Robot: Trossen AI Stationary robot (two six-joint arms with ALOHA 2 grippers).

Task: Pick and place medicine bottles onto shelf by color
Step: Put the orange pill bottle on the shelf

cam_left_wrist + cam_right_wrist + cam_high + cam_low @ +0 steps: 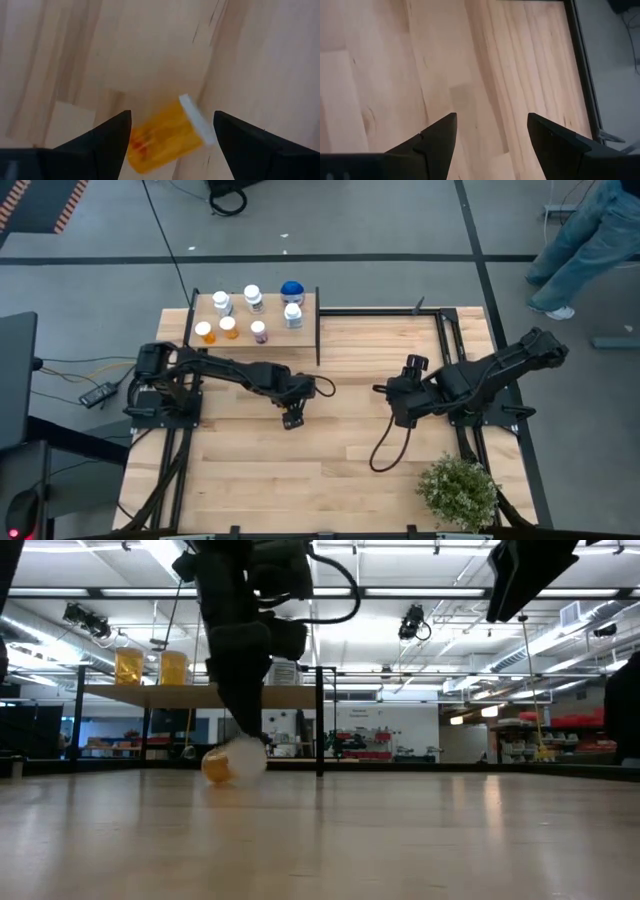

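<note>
An orange medicine bottle [165, 137] with a white cap [197, 120] lies on its side on the plank table; the low view shows the same bottle [230, 763]. My left gripper [172, 127] hangs open just above it, one finger on either side and neither touching. In the high view the left gripper [292, 418] hides the bottle. The shelf [305, 305] at the far left carries several bottles, white, orange, pinkish and one blue-topped [291, 289]. My right gripper [491, 132] is open over bare table at the right, also seen in the high view [388, 392].
A green potted plant [457, 490] stands at the near right corner. A black cable [385, 448] loop hangs from the right arm. Black frame rails [447, 340] run along the far and right sides. A person [590, 235] stands beyond the far right corner.
</note>
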